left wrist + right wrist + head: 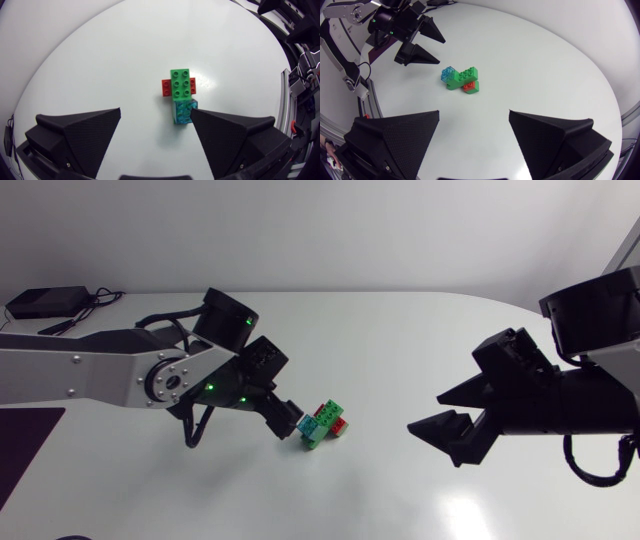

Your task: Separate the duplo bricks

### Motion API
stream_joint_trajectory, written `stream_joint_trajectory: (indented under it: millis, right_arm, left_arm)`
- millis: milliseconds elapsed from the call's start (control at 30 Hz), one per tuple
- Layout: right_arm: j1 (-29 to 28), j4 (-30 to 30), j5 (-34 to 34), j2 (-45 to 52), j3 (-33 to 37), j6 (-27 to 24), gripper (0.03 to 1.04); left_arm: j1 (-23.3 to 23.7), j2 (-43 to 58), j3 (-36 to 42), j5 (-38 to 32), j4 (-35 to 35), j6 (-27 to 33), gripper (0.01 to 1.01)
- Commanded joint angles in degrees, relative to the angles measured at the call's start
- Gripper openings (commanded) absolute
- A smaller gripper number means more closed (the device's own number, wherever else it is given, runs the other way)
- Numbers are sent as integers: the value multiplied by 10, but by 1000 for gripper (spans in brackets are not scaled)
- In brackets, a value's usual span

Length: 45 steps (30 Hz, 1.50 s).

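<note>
A small cluster of joined duplo bricks lies mid-table: a green brick (322,427) (181,84) (462,77) on top, a red brick (340,423) (166,87) (469,87) under it, and a teal translucent brick (307,423) (184,111) (448,74) at one end. My left gripper (290,423) (155,122) (427,47) is open just beside the cluster. The teal brick sits at the tip of one of its fingers (235,137), and nothing lies between the two. My right gripper (425,412) (474,117) is open and empty, well to the right of the bricks.
A black box (45,302) with cables sits at the table's back left corner. A dark mat (25,450) lies at the left edge. The table's curved rim runs behind the bricks in both wrist views.
</note>
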Motion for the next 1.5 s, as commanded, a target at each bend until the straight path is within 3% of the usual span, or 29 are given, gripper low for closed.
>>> stream_joint_trajectory:
  millis: [0,933,1167,1267,1367,1467]
  right_arm:
    - [-9,6,-3,11,-5,-14,1002]
    - [-26,34,-13,33,-33,-34,1002]
    - [-29,37,-19,28,-41,-34,1002]
    - [-29,37,-20,25,-42,-34,1002]
    - [-28,35,-20,21,-42,-33,1002]
    - [-28,35,-20,18,-44,-33,1002]
  left_arm:
    - [-17,18,22,-2,2,-17,972]
    - [-51,117,49,40,-8,-52,951]
    - [-51,127,47,40,-8,-54,846]
    - [-50,131,47,39,-8,-53,736]
    - [-48,131,46,39,-8,-54,536]
    - [-46,134,44,39,-8,-54,505]
